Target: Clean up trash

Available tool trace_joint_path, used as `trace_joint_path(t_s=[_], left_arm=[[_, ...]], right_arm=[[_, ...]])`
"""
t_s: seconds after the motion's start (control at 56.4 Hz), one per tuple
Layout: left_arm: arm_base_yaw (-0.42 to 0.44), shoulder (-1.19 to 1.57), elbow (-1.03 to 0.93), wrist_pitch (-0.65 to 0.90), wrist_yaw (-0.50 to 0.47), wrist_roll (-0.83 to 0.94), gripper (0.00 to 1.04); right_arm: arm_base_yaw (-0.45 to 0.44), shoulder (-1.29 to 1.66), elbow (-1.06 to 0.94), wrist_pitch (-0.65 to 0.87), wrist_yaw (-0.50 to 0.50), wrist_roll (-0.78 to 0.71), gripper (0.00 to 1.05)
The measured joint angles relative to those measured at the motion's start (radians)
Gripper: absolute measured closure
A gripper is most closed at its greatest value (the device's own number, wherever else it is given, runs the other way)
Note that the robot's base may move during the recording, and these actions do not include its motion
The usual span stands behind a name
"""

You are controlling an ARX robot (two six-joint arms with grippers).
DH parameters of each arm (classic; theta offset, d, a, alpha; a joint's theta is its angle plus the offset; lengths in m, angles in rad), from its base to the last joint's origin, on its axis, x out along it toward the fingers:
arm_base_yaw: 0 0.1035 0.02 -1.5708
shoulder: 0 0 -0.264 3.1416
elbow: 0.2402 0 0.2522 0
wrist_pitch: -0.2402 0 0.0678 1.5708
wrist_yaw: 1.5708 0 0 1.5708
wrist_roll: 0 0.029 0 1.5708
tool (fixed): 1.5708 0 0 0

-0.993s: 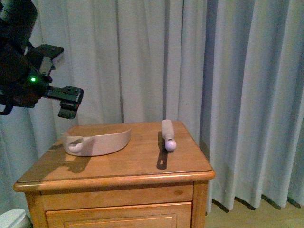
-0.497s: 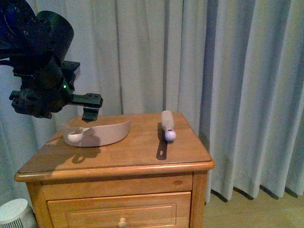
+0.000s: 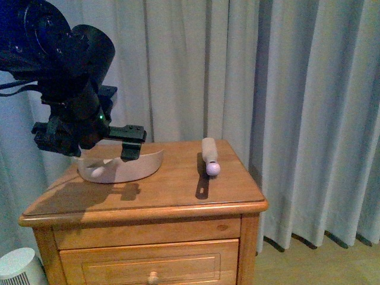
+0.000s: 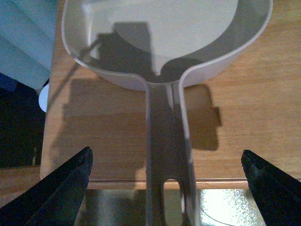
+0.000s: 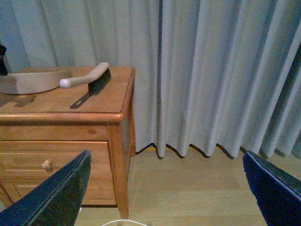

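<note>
No crumpled white paper wad shows in any view. A beige dustpan point(image 3: 122, 166) lies on the left of the wooden nightstand point(image 3: 178, 196). A brush point(image 3: 209, 155) with a white-tipped handle lies to its right. My left gripper point(image 3: 134, 142) is open just above the dustpan's rear. In the left wrist view its dark fingers point(image 4: 66, 188) stand wide apart on either side of the dustpan's handle point(image 4: 167, 155), without touching it. The pan's inside point(image 4: 178, 28) looks bare. My right gripper point(image 5: 164, 197) is open and empty, well above the floor, in front and to the right of the nightstand point(image 5: 61, 108).
Grey curtains point(image 3: 267, 89) hang behind and to the right of the nightstand. A white round device point(image 3: 18, 267) stands on the floor at its left. A drawer with a knob point(image 3: 153, 276) is below the top. Wooden floor point(image 5: 188, 188) lies to the right.
My left arm has moved right and down, from beside the nightstand to just over the dustpan's rear. The dustpan and brush lie as before.
</note>
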Motion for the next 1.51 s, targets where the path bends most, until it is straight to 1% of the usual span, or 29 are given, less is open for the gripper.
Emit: trace_joint_path(t_s=[0.656, 1.206, 1.33, 1.383, 1.507], left_arm=[[0.016, 0.087, 0.045, 0.021, -0.013, 0.03, 0.08], [0.019, 0.119, 0.045, 0.042, -0.021, 0.045, 0.08], [0.02, 0.119, 0.045, 0.042, -0.031, 0.055, 0.3], [0.021, 0.119, 0.045, 0.042, -0.033, 0.057, 0.37], [0.023, 0.119, 0.045, 0.042, -0.036, 0.062, 0.58]], right_arm=[[0.0, 0.0, 0.0, 0.0, 0.0, 0.0, 0.07], [0.0, 0.0, 0.0, 0.0, 0.0, 0.0, 0.07], [0.0, 0.0, 0.0, 0.0, 0.0, 0.0, 0.07], [0.0, 0.0, 0.0, 0.0, 0.0, 0.0, 0.07], [0.0, 0.0, 0.0, 0.0, 0.0, 0.0, 0.07]])
